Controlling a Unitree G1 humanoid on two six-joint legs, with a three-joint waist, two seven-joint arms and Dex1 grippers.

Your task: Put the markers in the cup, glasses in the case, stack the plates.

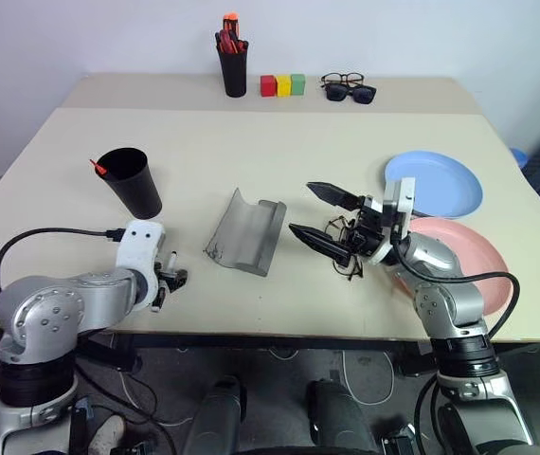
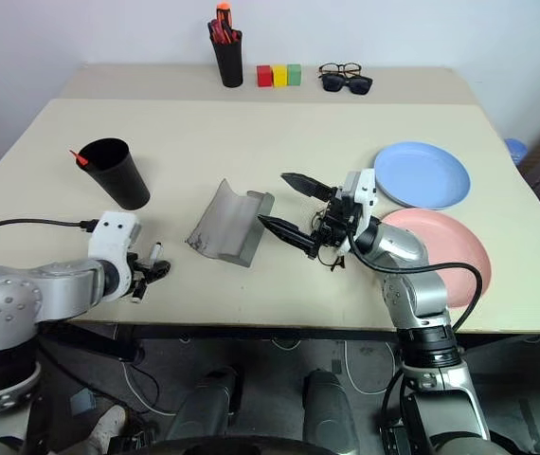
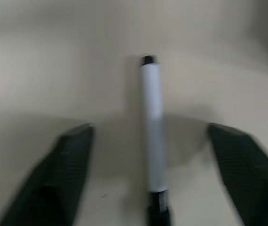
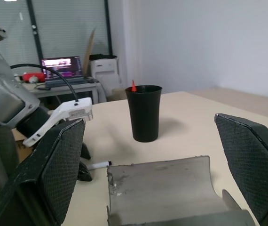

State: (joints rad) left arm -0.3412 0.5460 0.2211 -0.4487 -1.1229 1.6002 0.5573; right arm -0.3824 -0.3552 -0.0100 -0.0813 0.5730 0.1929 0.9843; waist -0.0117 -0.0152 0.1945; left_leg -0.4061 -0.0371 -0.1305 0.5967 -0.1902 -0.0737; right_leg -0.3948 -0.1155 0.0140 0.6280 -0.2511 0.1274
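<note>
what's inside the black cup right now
A red marker pokes over the rim of the cup; the rest of it is hidden by the wall. The white marker lies on the table.

On the table (image 1: 251,142) the cup (image 1: 131,181) stood at the left with one marker (image 1: 97,168) in it, the open case (image 1: 245,232) lay in the middle, the glasses (image 1: 346,248) just right of it, and the two plates (image 1: 436,183) side by side farther right.
</note>
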